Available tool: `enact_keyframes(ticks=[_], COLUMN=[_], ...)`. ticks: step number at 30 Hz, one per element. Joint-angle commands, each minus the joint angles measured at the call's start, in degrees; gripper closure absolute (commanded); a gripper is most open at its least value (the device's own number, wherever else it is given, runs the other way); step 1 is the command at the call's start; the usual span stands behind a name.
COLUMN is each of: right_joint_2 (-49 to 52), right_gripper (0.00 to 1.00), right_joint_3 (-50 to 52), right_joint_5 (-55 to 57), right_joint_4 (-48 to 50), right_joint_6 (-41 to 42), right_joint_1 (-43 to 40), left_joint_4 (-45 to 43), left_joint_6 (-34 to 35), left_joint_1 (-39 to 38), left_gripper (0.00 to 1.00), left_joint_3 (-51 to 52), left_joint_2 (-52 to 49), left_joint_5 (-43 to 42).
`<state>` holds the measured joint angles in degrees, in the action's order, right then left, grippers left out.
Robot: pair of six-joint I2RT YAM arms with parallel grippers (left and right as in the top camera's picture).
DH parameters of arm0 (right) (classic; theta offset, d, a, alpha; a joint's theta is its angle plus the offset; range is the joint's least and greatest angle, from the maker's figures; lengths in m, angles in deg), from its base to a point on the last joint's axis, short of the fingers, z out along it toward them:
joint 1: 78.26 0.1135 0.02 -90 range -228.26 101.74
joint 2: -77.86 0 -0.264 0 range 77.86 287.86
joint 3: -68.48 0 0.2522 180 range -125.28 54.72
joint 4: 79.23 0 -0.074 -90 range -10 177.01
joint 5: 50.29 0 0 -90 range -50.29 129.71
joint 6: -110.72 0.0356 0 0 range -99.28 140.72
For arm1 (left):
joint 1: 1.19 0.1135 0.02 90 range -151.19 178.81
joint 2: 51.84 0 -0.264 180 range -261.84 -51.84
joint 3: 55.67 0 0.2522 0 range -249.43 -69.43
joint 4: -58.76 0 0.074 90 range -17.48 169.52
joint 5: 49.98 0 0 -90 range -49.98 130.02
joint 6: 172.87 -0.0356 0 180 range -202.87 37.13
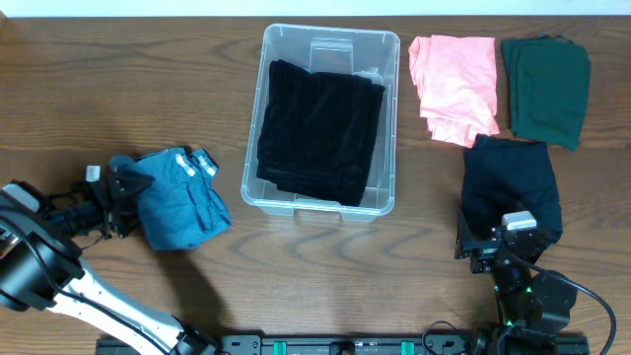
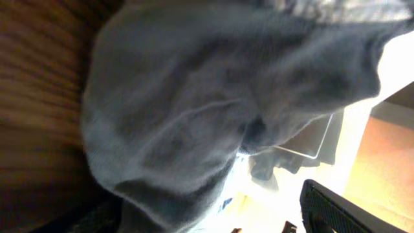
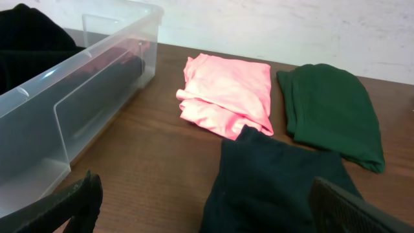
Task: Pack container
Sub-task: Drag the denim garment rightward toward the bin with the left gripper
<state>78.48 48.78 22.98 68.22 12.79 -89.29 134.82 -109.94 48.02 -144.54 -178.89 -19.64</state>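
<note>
1. Left gripper [image 1: 148, 198]: clenched on a folded teal cloth garment [image 1: 182, 207], just left of the container. The hanging fold should clear the wall before crossing.
2. Right gripper [image 3: 210, 213]: jaws spread and empty, at the near edge of a folded dark navy garment [image 3: 272, 181].
3. Clear rectangular plastic container [image 1: 335, 44]: table centre, holding a folded black garment [image 1: 317, 128]. The teal garment should be laid flat on top.
4. Beyond, to the right: a folded pink garment [image 1: 454, 84] and a folded dark green garment [image 1: 545, 87].

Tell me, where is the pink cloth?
In the overhead view, the pink cloth lies just right of the container, with the green cloth on its other side and the navy cloth nearer the robot.
</note>
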Motion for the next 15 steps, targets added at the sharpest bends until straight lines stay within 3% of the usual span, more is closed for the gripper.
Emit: enact_keyframes(ticks=[1,10,15], right_joint_2=[-0.3,-0.3,-0.3], right_gripper=[0.01,0.01,0.01], right_joint_3=[0.1,0.1,0.1], right_joint_5=[-0.2,-0.2,-0.2], right_joint_4=[-0.1,-0.1,-0.1], right_joint_6=[0.6,0.6,0.6], right_joint_1=[-0.2,-0.2,-0.2], left_joint_4=[-3.2,-5.9,-6.7], left_joint_6=[-4.5,-6.8,-6.8], left_joint_1=[-3.1,-8.7,-9.7], left_gripper=[0.14,0.15,0.27], left_joint_3=[3.1,3.1,3.1], left_joint_2=[-6.2,-6.2,-6.2], left_joint_5=[15.1,13.8,13.3])
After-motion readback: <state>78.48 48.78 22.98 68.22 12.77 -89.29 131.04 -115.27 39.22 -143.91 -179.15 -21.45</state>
